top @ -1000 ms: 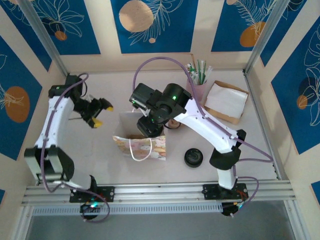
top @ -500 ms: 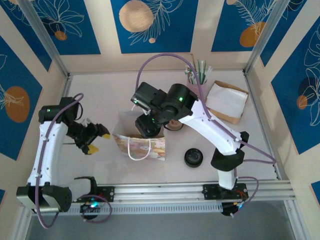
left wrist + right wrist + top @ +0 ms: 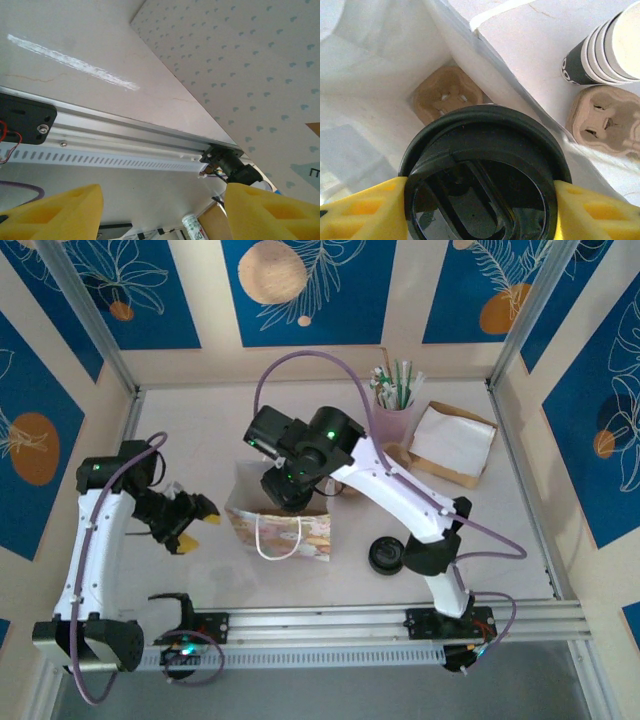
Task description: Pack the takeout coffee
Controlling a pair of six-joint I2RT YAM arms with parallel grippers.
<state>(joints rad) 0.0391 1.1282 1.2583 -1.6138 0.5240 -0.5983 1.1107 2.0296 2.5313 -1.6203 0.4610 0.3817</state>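
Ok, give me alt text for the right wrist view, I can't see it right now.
The right end effector grips the black-lidded takeout coffee over the open white bag, with a cardboard carrier lying at the bag's bottom. Outside the bag, on the table to the right, stand stacked paper cups beside a second carrier.

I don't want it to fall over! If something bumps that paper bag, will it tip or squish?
Probably squishy: the paper bag has thin walls that bow and crease. It looks light, so a bump might slide or tip it. The cardboard cup carrier on its floor may steady it slightly.
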